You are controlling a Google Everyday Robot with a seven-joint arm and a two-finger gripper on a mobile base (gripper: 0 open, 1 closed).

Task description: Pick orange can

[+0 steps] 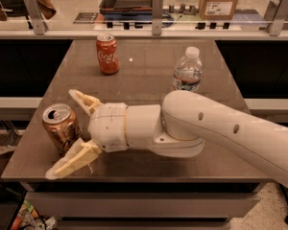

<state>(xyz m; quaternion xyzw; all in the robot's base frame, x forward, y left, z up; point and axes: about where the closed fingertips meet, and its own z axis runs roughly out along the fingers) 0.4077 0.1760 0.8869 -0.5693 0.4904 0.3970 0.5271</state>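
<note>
So my hand is spread wide open, with nothing clamped yet. The orange can sits right in the gap, near the front-left corner of the surface. One finger is behind the can and the other is down in front of its base.

I'd say the trick here is centring before I squeeze. If one finger touches first, it'll shove the can sideways, and it's close to the left edge, so it could tip or slide off. I'd want the can deeper between the fingers, then close slowly around the middle of it and lift straight up. The top's already popped, so no tilting. The red cola can and water bottle are well apart at the back, so no worries there.
</note>
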